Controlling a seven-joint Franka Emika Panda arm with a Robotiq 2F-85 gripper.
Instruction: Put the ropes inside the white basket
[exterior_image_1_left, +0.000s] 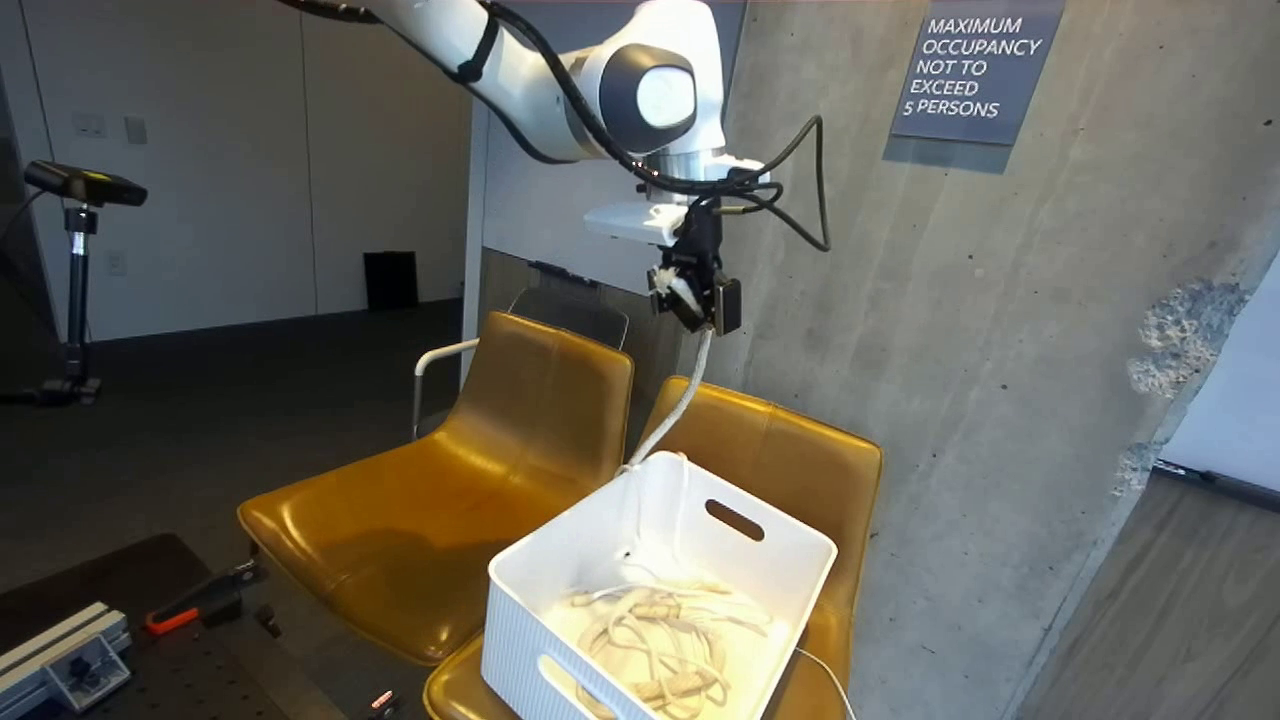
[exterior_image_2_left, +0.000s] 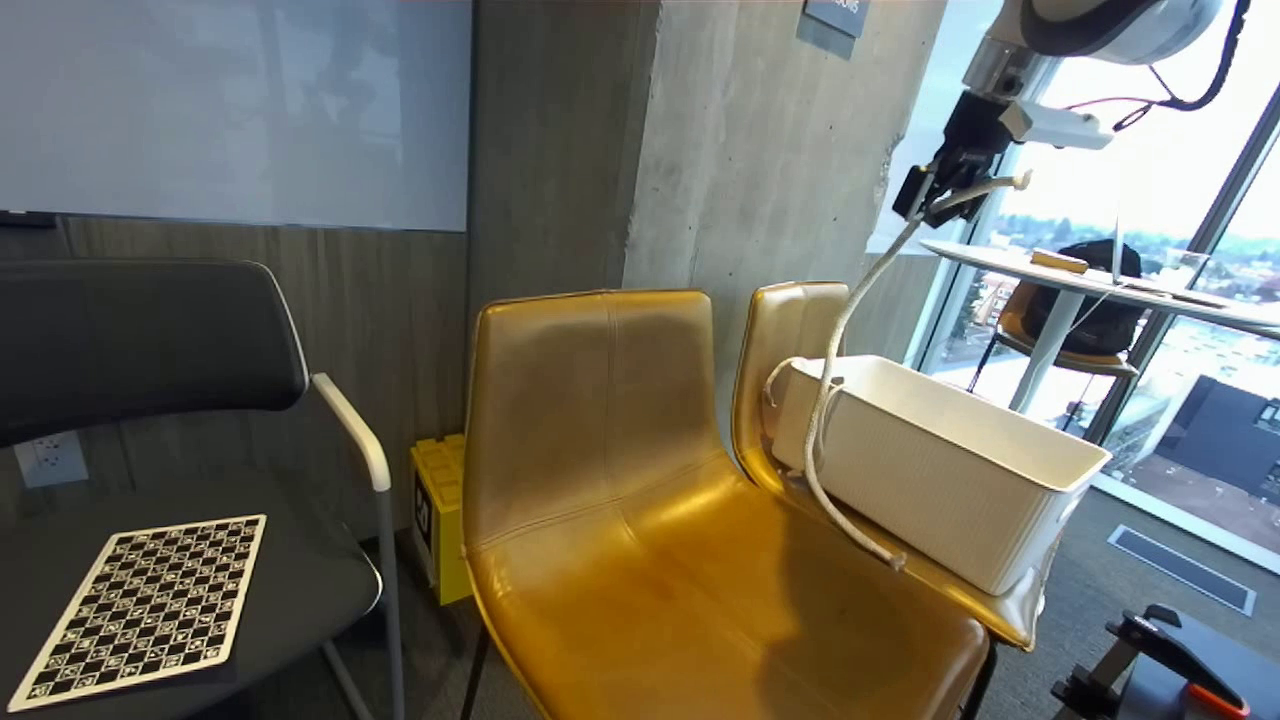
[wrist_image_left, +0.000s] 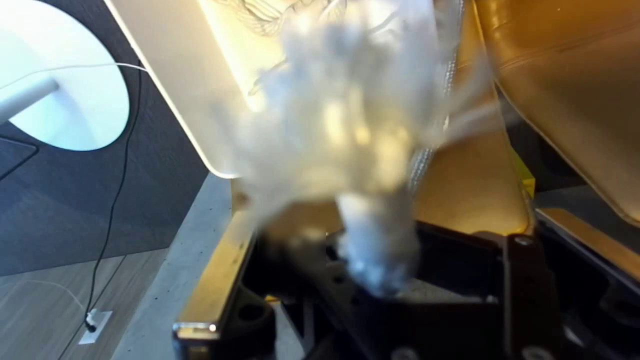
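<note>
"Ropes (exterior_image_1_left: 656, 609), cream cord, entered with surroundings, by size. Largest item?"

"Concrete wall (exterior_image_1_left: 960, 330), grey, one. Next, robot arm (exterior_image_1_left: 520, 95), white, one, entering from the top in both exterior views."

"Seating?"

"Tan chairs (exterior_image_1_left: 420, 510), two, side by side, smooth upholstery with a central seam. Grey chair (exterior_image_2_left: 150, 340), one, with a pale armrest."

"Containers?"

"White basket (exterior_image_1_left: 525, 655), one, rectangular, corners rounded, slot handles, outer sides ribbed. Rests on the seat of one tan chair."

"Next size down?"

"Checkered board (exterior_image_2_left: 145, 605), one, flat on the grey chair's seat. Then gripper (exterior_image_1_left: 708, 315), black, one, well above the basket's rim. Jaws: clenched on a length of cord."

"Wrist view?"

"Basket, tan upholstery and some coils identifiable; rope close to the lens at the middle, too blurred for detail."

"Smallest entry: the ropes, location?"

"Loose coils, on the basket's floor. One strand (exterior_image_2_left: 838, 340), hanging from the gripper, down the outside of the basket, lower end lying beside it; which seat carries that end, cannot tell. Upper end short, projecting past the jaws. Rope also crosses the rim at one corner of the basket. Whether coils and strand make one cord, cannot tell."
</note>
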